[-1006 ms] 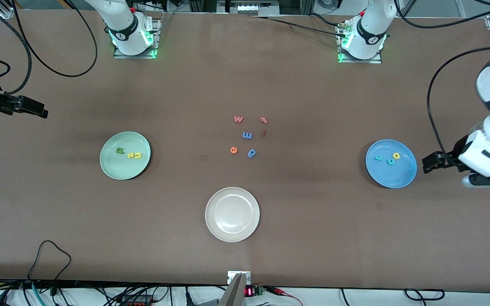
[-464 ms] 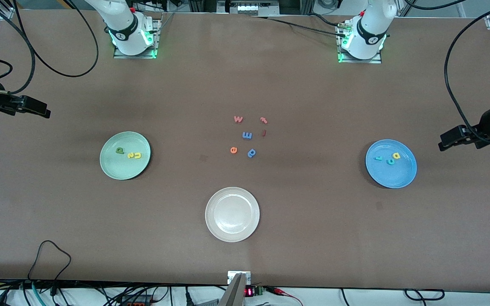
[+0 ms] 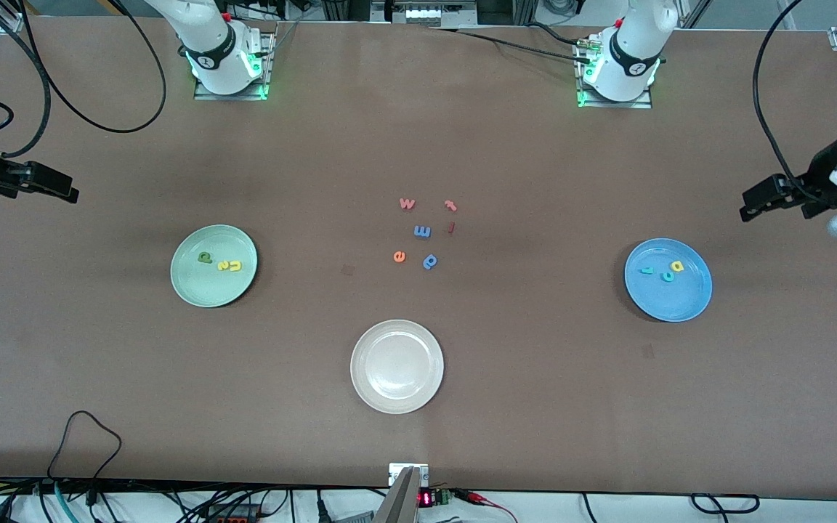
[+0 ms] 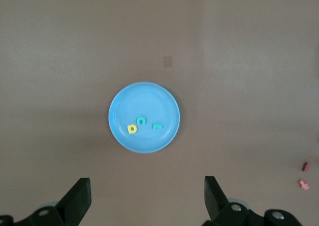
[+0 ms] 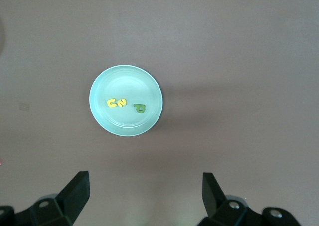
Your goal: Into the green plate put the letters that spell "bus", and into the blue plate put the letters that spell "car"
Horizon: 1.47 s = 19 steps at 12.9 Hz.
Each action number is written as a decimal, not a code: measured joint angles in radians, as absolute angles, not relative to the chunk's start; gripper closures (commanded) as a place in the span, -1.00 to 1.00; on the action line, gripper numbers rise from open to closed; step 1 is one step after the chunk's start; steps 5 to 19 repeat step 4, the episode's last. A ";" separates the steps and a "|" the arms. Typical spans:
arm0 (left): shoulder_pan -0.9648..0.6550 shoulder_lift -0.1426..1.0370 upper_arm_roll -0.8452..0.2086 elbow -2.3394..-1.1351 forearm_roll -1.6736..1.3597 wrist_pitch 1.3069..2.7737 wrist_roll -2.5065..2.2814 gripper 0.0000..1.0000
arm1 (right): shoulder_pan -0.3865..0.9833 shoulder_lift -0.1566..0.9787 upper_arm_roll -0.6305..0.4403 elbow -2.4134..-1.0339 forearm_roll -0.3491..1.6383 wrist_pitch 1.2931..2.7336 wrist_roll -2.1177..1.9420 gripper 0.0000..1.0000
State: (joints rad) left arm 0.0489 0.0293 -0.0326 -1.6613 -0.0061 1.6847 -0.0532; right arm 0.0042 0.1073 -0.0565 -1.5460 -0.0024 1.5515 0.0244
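The "bus" letters [image 3: 219, 263] are found in the green plate [image 3: 193, 287], the "car" letters [image 3: 664, 271] in the blue plate [image 3: 680, 305]. The left hand [image 4: 147, 198] is held over the desk [image 3: 535, 407] at its own end, fingers apart and empty; the right hand [image 5: 144, 196] likewise.

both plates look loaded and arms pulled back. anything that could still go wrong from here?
1. In the green plate, the yellow u and s touch; a bump could shift both.
2. The blue stem-and-loop letter among the leftovers resembles the dark green b and could be mistaken for it.
3. Left pincer and right pincer, both open, hang over the table's ends near cables.
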 measured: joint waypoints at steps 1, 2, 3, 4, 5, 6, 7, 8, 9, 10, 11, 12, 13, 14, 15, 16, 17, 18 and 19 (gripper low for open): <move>0.049 0.009 -0.033 -1.692 -0.006 1.685 -0.053 -1.00 | 0.004 0.108 -0.057 -1.546 -0.002 1.552 0.024 -1.00; 0.049 -0.004 -0.033 -1.711 -0.006 1.685 -0.053 -1.00 | 0.004 0.109 -0.057 -1.546 -0.002 1.552 0.024 -1.00; 0.049 -0.010 -0.033 -1.720 -0.006 1.685 -0.053 -1.00 | 0.004 0.109 -0.057 -1.546 -0.002 1.552 0.024 -1.00; 0.049 -0.012 -0.033 -1.722 -0.006 1.685 -0.053 -1.00 | 0.004 0.109 -0.057 -1.546 -0.002 1.552 0.024 -1.00; 0.049 -0.012 -0.033 -1.722 -0.006 1.685 -0.053 -1.00 | 0.004 0.109 -0.057 -1.546 -0.002 1.552 0.024 -1.00; 0.049 -0.012 -0.033 -1.722 -0.006 1.685 -0.053 -1.00 | 0.004 0.109 -0.057 -1.546 -0.002 1.552 0.024 -1.00; 0.049 -0.012 -0.033 -1.722 -0.006 1.685 -0.053 -1.00 | 0.004 0.109 -0.057 -1.546 -0.002 1.552 0.024 -1.00; 0.049 -0.012 -0.033 -1.722 -0.006 1.685 -0.053 -1.00 | 0.004 0.109 -0.057 -1.546 -0.002 1.552 0.024 -1.00; 0.049 -0.012 -0.033 -1.722 -0.006 1.685 -0.053 -1.00 | 0.004 0.109 -0.057 -1.546 -0.002 1.552 0.024 -1.00; 0.049 -0.012 -0.033 -1.722 -0.006 1.685 -0.053 -1.00 | 0.004 0.109 -0.057 -1.546 -0.002 1.552 0.024 -1.00; 0.049 -0.012 -0.033 -1.722 -0.006 1.685 -0.053 -1.00 | 0.004 0.109 -0.057 -1.546 -0.002 1.552 0.024 -1.00; 0.049 -0.012 -0.033 -1.722 -0.006 1.685 -0.053 -1.00 | 0.004 0.109 -0.057 -1.546 -0.002 1.552 0.024 -1.00; 0.049 -0.012 -0.033 -1.722 -0.006 1.685 -0.053 -1.00 | 0.004 0.109 -0.057 -1.546 -0.002 1.552 0.024 -1.00; 0.049 -0.012 -0.033 -1.722 -0.006 1.685 -0.053 -1.00 | 0.004 0.109 -0.057 -1.546 -0.002 1.552 0.024 -1.00; 0.049 -0.012 -0.033 -1.722 -0.006 1.685 -0.053 -1.00 | 0.004 0.109 -0.057 -1.546 -0.002 1.552 0.024 -1.00; 0.049 -0.012 -0.033 -1.722 -0.006 1.685 -0.053 -1.00 | 0.004 0.109 -0.057 -1.546 -0.002 1.552 0.024 -1.00; 0.049 -0.012 -0.033 -1.722 -0.006 1.685 -0.053 -1.00 | 0.004 0.109 -0.057 -1.546 -0.002 1.552 0.024 -1.00; 0.049 -0.012 -0.033 -1.722 -0.006 1.685 -0.053 -1.00 | 0.004 0.109 -0.057 -1.546 -0.002 1.552 0.024 -1.00; 0.049 -0.012 -0.033 -1.722 -0.006 1.685 -0.053 -1.00 | 0.004 0.109 -0.057 -1.546 -0.002 1.552 0.024 -1.00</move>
